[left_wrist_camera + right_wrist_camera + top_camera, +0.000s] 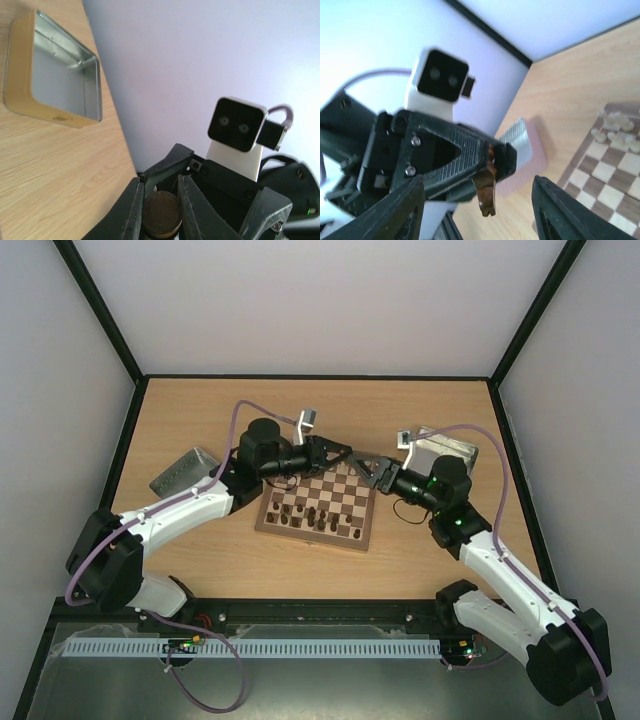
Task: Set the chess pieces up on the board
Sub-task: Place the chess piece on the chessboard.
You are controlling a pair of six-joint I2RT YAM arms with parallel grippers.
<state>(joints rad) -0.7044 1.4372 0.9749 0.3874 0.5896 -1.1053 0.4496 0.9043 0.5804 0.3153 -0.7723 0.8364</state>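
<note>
The board lies mid-table with several dark chess pieces on its near rows. My left gripper hovers over the board's far edge, shut on a dark brown piece; its round base shows between the fingers. In the right wrist view the same piece hangs from the left gripper's jaws. My right gripper faces it tip to tip, open and empty, its fingers spread wide on either side of the piece without touching. Cream pieces are clustered on the board's corner.
An open silver tin sits right of the board, also in the left wrist view. A ribbed metal lid lies left of the board, also in the right wrist view. Black frame rails edge the table.
</note>
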